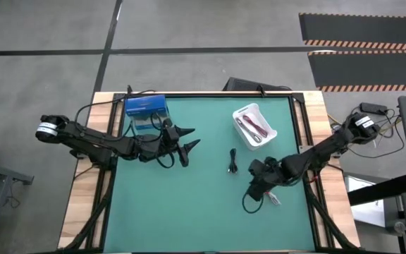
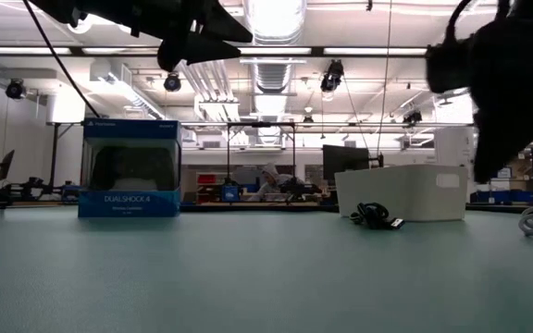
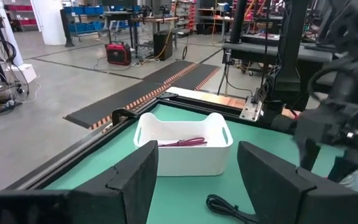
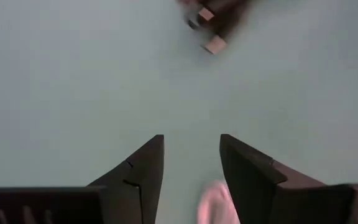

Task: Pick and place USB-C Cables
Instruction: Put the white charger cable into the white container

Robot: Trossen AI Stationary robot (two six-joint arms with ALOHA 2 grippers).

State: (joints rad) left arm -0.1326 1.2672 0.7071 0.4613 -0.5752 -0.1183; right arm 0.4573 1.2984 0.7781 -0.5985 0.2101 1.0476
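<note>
This was an industrial lab or workshop hall. Beyond the green table (image 1: pixel 189 204) lay bare concrete floor with hazard-striped mats (image 3: pixel 148 87). Behind the table stood blue storage bins (image 3: pixel 89 9), a red machine (image 3: pixel 118 53), workbenches with monitors (image 2: pixel 345 165) and exposed ceiling ducts (image 2: pixel 271 69).

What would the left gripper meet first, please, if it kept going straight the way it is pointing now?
Probably the white bin. The open left gripper points across the green table at it, with bare mat between. The black cable lies lower and off to one side, so likely missed; depth is uncertain.
</note>
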